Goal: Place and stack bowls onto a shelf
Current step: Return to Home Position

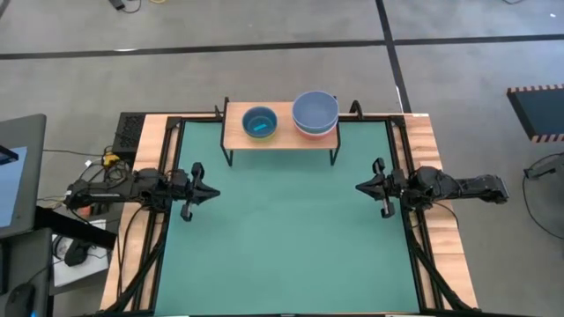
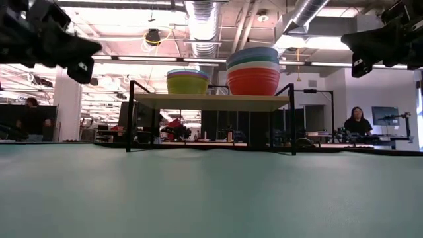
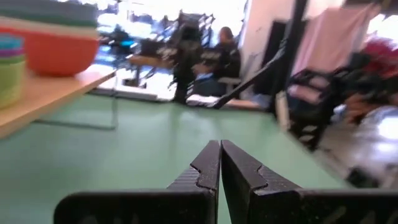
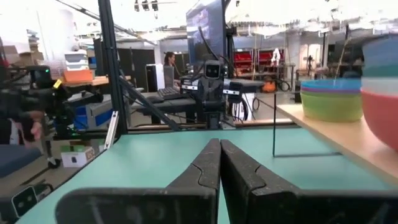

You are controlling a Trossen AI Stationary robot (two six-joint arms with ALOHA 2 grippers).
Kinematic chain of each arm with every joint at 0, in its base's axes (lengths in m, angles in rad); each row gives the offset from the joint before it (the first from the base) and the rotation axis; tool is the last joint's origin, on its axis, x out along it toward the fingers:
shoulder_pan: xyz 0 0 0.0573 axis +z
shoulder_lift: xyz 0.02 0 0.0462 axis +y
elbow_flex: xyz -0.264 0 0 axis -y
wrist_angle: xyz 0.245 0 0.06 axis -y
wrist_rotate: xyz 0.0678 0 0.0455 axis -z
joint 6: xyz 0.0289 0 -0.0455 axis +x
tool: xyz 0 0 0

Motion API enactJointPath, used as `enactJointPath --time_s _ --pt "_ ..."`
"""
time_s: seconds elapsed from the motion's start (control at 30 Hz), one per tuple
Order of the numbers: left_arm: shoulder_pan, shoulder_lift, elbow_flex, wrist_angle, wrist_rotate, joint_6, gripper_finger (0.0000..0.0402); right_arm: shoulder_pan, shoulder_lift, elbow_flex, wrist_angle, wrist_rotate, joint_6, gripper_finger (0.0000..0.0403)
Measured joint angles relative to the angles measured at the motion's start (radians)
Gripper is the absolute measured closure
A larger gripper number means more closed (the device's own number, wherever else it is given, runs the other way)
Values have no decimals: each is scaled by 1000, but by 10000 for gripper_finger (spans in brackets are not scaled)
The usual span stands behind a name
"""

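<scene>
The light-wood shelf (image 1: 280, 134) stands on thin black legs at the far middle of the green mat. Two stacks of bowls rest on it. The left stack (image 1: 260, 122) has a cyan bowl on top, with purple and green below (image 2: 187, 82). The right stack (image 1: 315, 113) has a pale blue bowl on top and a red bowl at the bottom (image 2: 254, 71). My left gripper (image 1: 214, 191) hovers shut and empty at the mat's left edge. My right gripper (image 1: 360, 187) hovers shut and empty at the mat's right edge.
The green mat (image 1: 282, 238) covers the table between wooden side rails. A black box (image 1: 128, 132) sits at the far left corner. People sit at desks in the room beyond (image 2: 357, 121).
</scene>
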Motion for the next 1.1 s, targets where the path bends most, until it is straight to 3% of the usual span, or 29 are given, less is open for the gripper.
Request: enactJointPath --time_s 0.1,0.23,1.1 --pt "0 1 0 -80 -45 20 401 -5 0 0 -23 1 55 368" --pt "0 20 0 -80 -90 -72 401 -17 0 0 -76 5 161 368" --pt "0 31 -3 -82 -90 -103 401 -21 5 0 -145 1 165 367"
